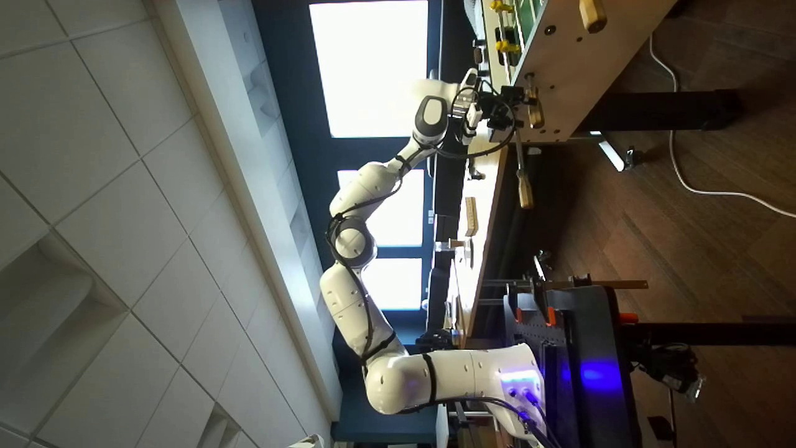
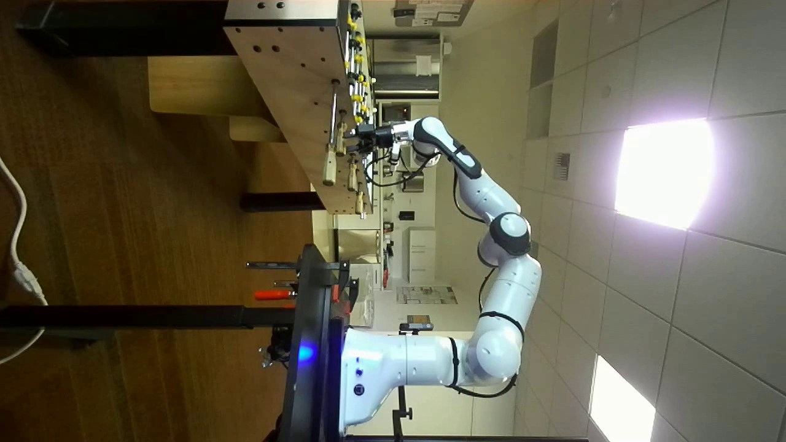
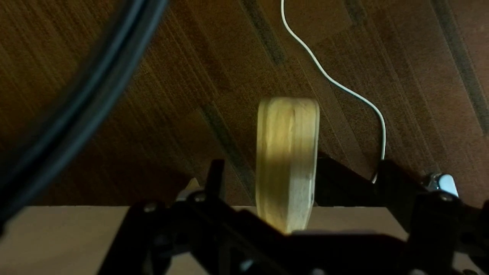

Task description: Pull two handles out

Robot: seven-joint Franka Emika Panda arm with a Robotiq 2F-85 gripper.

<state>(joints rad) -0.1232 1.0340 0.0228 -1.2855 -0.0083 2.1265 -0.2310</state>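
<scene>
Slim wooden handles on metal rods stick out from the side of a light wooden table-game unit [image 1: 597, 68], [image 2: 295, 86]. One handle [image 1: 525, 190], [image 2: 330, 166] stands out on a long bare length of rod. The neighbouring handle [image 1: 535, 113], [image 2: 341, 141] shows only a short length of rod. My gripper [image 1: 527, 112], [image 2: 350, 141] is at this second handle. In the wrist view, my gripper [image 3: 301, 164] is open, with the handle [image 3: 287, 164] between its two black fingers and a gap on each side. The handle's lower end is hidden behind the gripper body.
More handles stick out of the same side: a near one [image 1: 592, 15] and others [image 2: 352, 177], [image 2: 360, 202]. A black leg [image 1: 662, 111] supports the unit. A white cable [image 1: 675, 155], [image 3: 336, 82] lies on the floor. The robot's black base table [image 1: 591, 348] carries clamps.
</scene>
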